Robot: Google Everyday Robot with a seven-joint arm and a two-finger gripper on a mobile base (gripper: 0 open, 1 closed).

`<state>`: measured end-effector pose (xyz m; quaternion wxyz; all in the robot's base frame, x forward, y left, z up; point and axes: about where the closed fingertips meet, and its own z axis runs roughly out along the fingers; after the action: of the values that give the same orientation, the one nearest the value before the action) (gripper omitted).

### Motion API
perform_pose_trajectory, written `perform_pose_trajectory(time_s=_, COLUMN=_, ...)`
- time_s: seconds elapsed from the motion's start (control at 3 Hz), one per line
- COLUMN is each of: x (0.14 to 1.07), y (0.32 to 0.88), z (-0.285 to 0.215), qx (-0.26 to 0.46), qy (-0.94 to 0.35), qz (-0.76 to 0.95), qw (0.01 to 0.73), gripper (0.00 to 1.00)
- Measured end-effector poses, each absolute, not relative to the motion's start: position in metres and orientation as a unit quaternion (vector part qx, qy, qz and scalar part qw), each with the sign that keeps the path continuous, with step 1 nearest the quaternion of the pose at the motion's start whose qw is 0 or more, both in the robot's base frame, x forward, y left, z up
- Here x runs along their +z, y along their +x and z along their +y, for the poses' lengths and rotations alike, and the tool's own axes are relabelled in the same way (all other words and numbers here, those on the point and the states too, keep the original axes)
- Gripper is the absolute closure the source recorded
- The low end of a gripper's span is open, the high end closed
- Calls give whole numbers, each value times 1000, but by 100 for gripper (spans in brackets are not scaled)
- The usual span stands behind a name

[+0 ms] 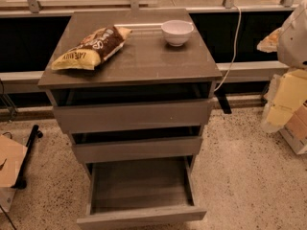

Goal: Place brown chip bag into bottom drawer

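Nearest is the bottom drawer (141, 215), standing well out from the cabinet below the white bowl (177, 31), its box open to the top. The brown chip bag (91, 48) lies flat on the tabletop (144, 63), well left of the bowl. Its long axis runs diagonally, one yellow end toward the bowl and the other toward the front-left corner. The pincer (293, 37) shows only as a pale bulk right of the bowl, past the tabletop's edge. It is fully open and holds nothing. The reach likely crosses the bowl.

Workroom: speckled floor (240, 166), cardboard boxes (293, 104), loose cable (235, 42)
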<state>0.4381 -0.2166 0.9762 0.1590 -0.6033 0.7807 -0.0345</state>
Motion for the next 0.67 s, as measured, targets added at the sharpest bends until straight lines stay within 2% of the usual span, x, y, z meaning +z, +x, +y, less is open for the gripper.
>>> perform_pose_trajectory(time_s=0.67, x=975, y=458, z=-208, qx=-21, qy=-605, qz=774, qw=186, gripper=0)
